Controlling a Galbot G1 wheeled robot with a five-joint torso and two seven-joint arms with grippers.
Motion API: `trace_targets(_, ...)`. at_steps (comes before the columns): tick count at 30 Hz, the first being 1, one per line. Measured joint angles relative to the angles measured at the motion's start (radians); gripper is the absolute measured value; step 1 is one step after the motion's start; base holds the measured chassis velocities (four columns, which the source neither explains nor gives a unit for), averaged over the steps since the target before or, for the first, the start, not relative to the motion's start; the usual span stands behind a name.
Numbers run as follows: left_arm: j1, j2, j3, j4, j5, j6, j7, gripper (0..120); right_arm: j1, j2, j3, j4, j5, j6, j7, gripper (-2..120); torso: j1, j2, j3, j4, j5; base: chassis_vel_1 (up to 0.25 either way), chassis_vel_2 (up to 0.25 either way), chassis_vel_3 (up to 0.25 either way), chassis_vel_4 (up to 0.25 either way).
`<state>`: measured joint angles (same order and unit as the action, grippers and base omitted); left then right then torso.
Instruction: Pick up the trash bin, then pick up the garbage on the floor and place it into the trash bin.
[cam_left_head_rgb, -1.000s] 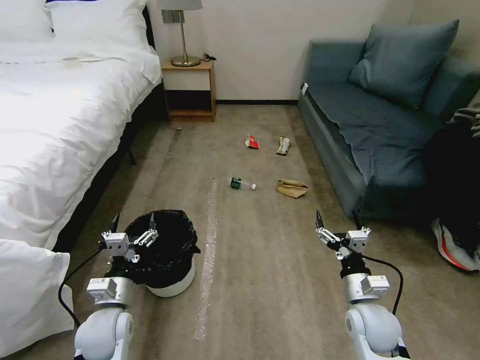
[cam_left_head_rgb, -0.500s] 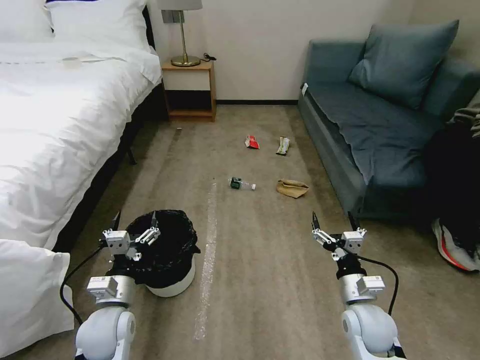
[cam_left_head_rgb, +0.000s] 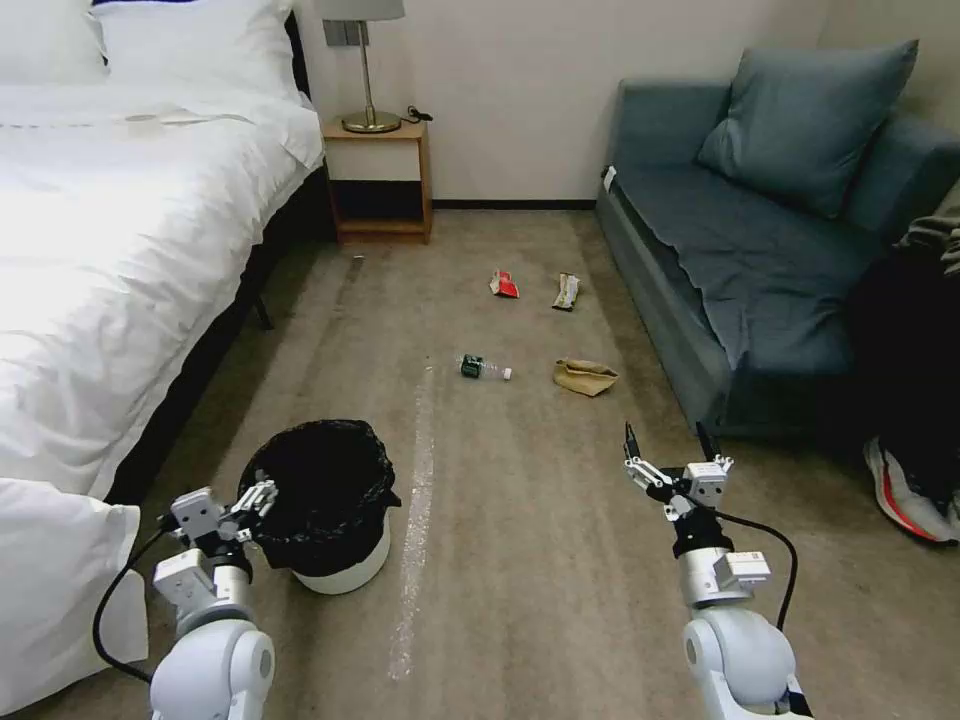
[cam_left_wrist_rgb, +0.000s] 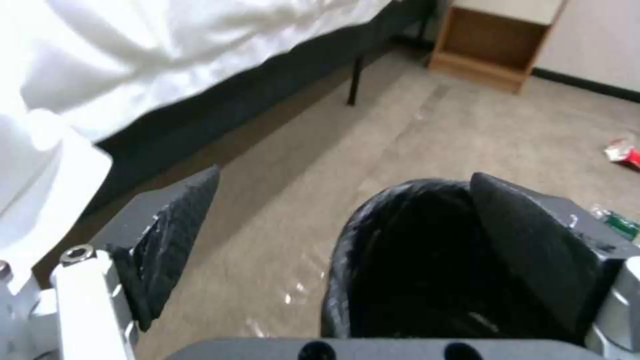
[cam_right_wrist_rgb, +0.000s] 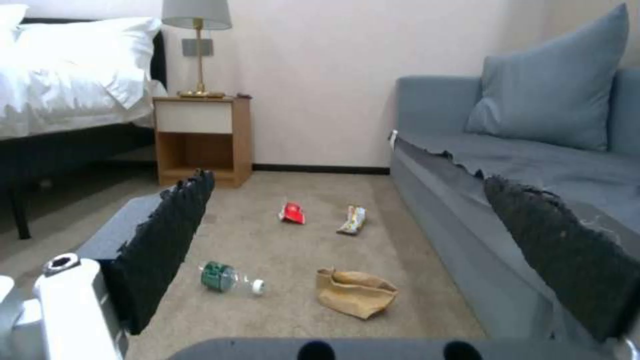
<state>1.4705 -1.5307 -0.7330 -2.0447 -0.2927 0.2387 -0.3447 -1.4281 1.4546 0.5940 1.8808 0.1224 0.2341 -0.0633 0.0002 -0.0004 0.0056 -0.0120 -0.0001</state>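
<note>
Trash bin (cam_left_head_rgb: 325, 505) standing upright on the floor (cam_left_head_rgb: 520, 560) beside the bed (cam_left_head_rgb: 110, 270), near the robot's left side, not yet lifted. Working the first step, the pickup of the bin: left tool (cam_left_head_rgb: 222, 508) hanging at the bin's near-left rim with fingers spread apart, one finger (cam_left_wrist_rgb: 527, 245) over the black liner and the other (cam_left_wrist_rgb: 173, 235) outside over carpet, so straddling the rim without clamping it, as far as can be judged. Waiting on the other side: right tool (cam_left_head_rgb: 672, 462) held above bare carpet, fingers wide apart, holding nothing, pointing toward the litter. Lying farther ahead, well apart from the bin: clear bottle (cam_left_head_rgb: 484, 368), brown paper bag (cam_left_head_rgb: 585, 376), red wrapper (cam_left_head_rgb: 504, 284), green-yellow wrapper (cam_left_head_rgb: 566, 291). Calling next, probably, for lowering the left tool until the rim sits between the fingers, then closing firmly through the slippery crinkled liner before lifting, keeping the bin level
</note>
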Motion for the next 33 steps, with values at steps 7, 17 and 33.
trace_targets(7,-0.019,0.01,-0.004,0.004,-0.138,0.076,-0.067,100,0.004,0.003,0.01,0.006,0.002,0.005,-0.003,100,0.0,0.0,0.0,0.0001,-0.0001,0.0,0.0,0.0,0.0)
trace_targets(17,-0.08,0.022,0.0,0.048,-0.261,0.125,-0.091,100,0.003,-0.001,0.013,0.02,0.003,0.003,-0.01,100,0.0,0.0,0.0,0.0,0.0,0.0,0.0,0.0,0.0)
trace_targets(33,-0.118,0.025,-0.04,0.153,-0.356,0.142,-0.078,100,-0.002,0.001,0.02,0.022,0.002,0.012,-0.022,100,0.0,0.0,0.0,0.0,-0.0001,0.0,0.0,0.0,0.0)
